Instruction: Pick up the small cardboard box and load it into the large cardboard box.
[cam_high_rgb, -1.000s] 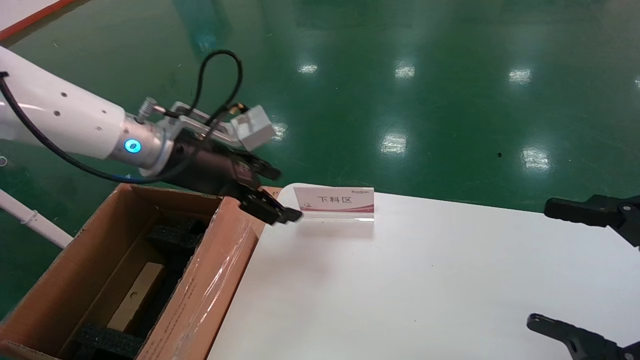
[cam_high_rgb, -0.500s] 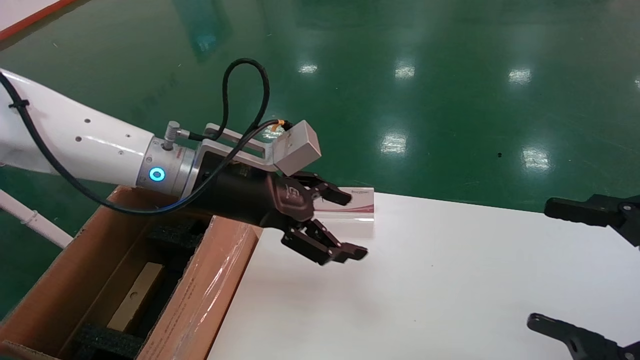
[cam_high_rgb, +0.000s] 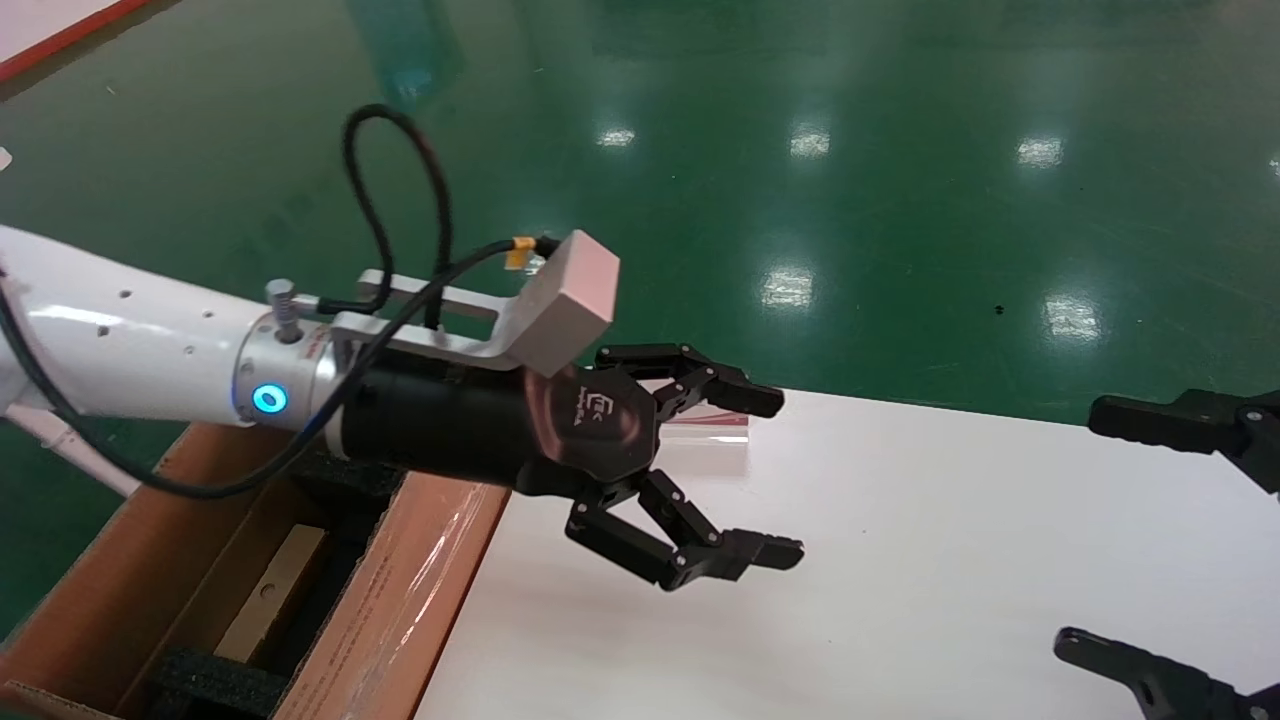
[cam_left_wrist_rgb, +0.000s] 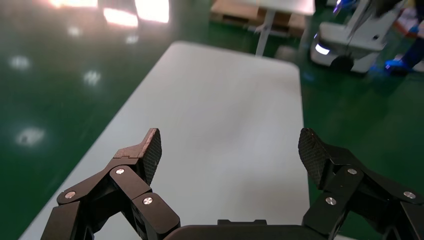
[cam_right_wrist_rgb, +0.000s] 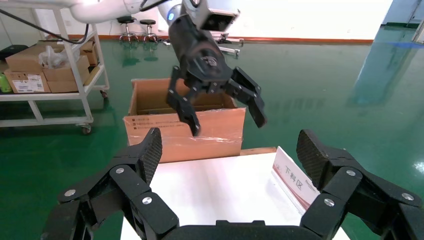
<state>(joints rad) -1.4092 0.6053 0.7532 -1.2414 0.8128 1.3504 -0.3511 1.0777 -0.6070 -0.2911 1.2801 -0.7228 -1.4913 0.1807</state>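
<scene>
The small cardboard box lies flat inside the large cardboard box, between black foam pads. The large box stands against the left edge of the white table and also shows in the right wrist view. My left gripper is open and empty. It hovers above the table, to the right of the large box, with only bare table between its fingers in the left wrist view. My right gripper is open and empty at the table's right edge.
A small sign with red print stands at the table's far edge, partly hidden behind my left gripper. In the right wrist view a white cart with boxes stands on the green floor beyond the large box.
My left gripper has moved right, from above the large box's far corner out over the table, and stays open and empty. The right arm has not moved.
</scene>
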